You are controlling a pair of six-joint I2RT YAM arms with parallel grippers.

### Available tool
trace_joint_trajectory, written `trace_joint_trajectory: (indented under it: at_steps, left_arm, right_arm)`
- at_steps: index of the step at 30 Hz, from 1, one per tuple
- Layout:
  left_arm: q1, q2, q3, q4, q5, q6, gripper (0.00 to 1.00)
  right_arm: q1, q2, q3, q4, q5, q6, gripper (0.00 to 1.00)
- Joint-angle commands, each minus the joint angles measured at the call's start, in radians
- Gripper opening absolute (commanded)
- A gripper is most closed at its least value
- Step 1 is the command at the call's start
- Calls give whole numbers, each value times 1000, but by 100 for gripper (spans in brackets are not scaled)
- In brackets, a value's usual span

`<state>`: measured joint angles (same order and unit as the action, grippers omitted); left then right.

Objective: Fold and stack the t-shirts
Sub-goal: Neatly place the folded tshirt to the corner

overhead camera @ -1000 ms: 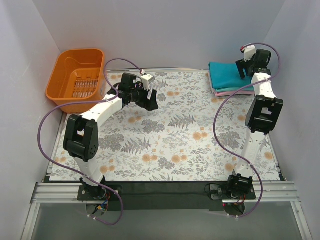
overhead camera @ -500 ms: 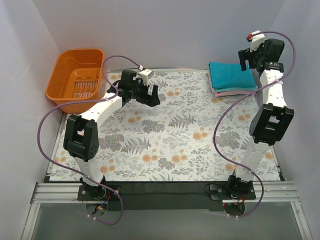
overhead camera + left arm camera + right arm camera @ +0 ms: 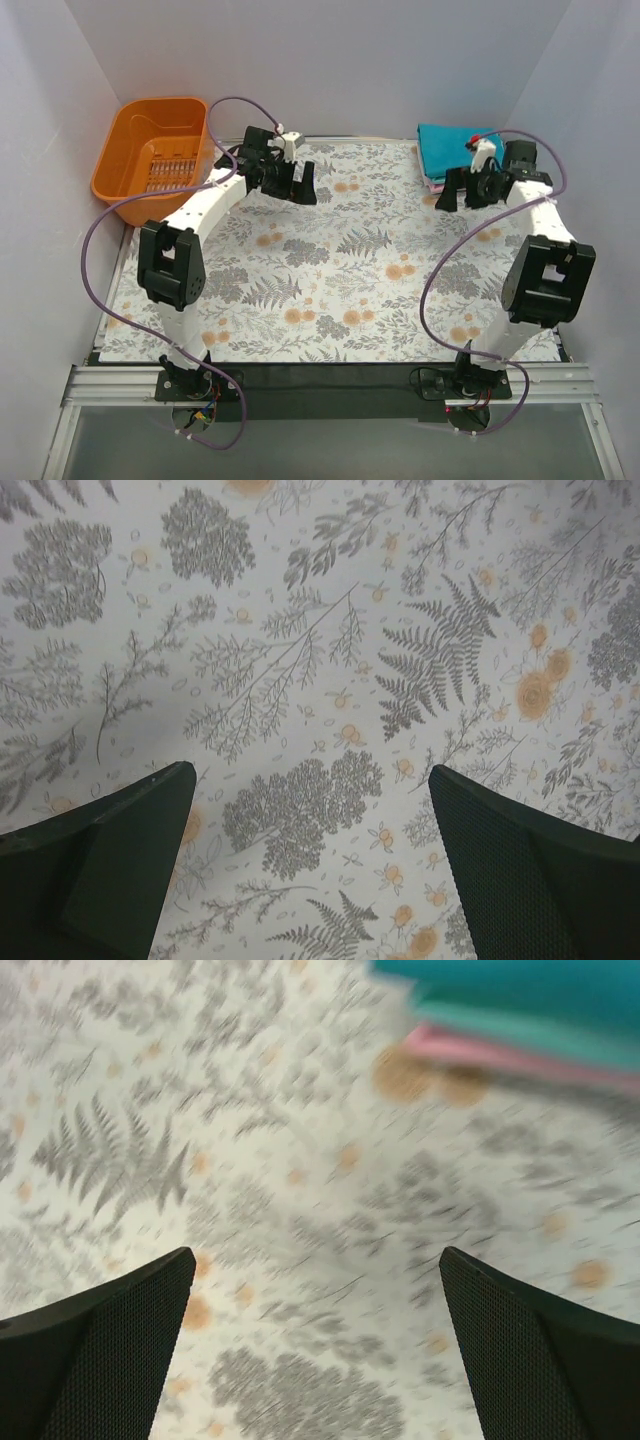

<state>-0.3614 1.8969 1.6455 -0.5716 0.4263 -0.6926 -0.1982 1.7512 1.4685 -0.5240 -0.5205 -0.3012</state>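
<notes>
Landmark: floral mat [image 3: 340,270]. The orange basket [image 3: 150,150] sits just off its far-left corner. The 3 folded t-shirts [image 3: 445,148] lie stacked at its far-right corner, deep teal on top. The left gripper [image 3: 310,780] and right gripper [image 3: 315,1260] hover above the mat, jaws apart and empty. I judge the stacking done; next I park both arms.

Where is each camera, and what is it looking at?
Top camera: high behind the arms, looking down at the flowery table cover, orange basket, shirt stack and both whole arms.
Left wrist camera: on the left arm, looking down at bare cover between the open left end effector's dark fingers.
Right wrist camera: on the right arm, looking at cover and the stack's edge between the open right end effector's fingers.
Shared: top and right wrist views both show the shirt stack.
</notes>
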Motion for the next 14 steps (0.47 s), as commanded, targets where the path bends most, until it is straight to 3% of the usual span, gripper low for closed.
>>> trace_joint_trajectory:
  at_steps: [1, 6, 10, 14]
  left_arm:
    - [30, 25, -19, -168, -24, -15, 98]
    - [56, -62, -183, -136, -110, 5, 98]
    - [71, -119, -249, -154, -101, 13, 98]
    - [84, -165, -245, -158, -104, 4, 98]
  right_arm:
    - [65, -171, -149, -44, -62, -27, 98]
    - [173, -335, -438, -37, -10, -90, 98]
    - [250, -439, -531, -11, 14, -75, 98]
    - [272, -484, -522, 7, 30, -50, 98]
